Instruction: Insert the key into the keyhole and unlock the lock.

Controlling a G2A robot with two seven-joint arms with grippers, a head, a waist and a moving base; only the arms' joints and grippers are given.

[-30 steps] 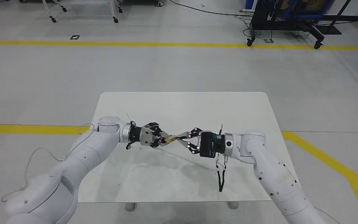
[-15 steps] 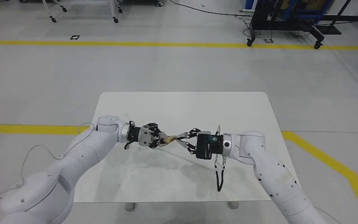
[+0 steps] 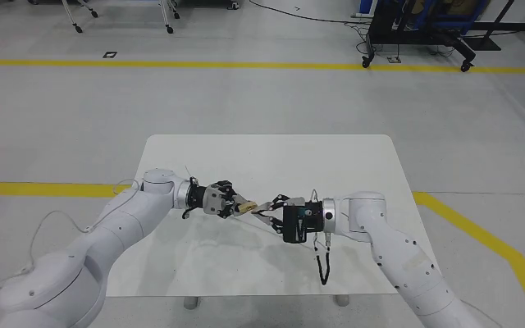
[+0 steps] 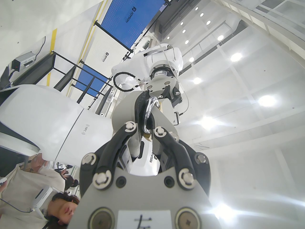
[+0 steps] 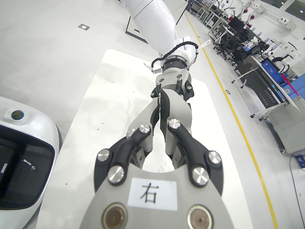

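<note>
A small brass lock [image 3: 244, 207] with a silver shackle [image 4: 149, 110] is held above the middle of the white table [image 3: 344, 164]. My left gripper [image 3: 235, 204] is shut on it, and its fingers [image 4: 133, 120] clamp the thin shackle. My right gripper [image 3: 262, 211] meets it tip to tip from the other side, its pads [image 5: 164, 110] pressed together. The key is almost wholly hidden between them, right at the lock. The left gripper [image 5: 175, 82] appears just past my right fingertips, and the right gripper [image 4: 164, 91] just past the shackle.
Both arms hover over the table's middle strip [image 5: 95, 101], with bare tabletop in front of and behind them. A black cable [image 3: 321, 262] hangs from the right wrist near the front edge. Wheeled carts [image 3: 418, 33] stand far off across the floor.
The right wrist has rolled and shifted slightly toward the left gripper and the front edge. The left arm and lock have stayed almost still, with the brass body showing more plainly.
</note>
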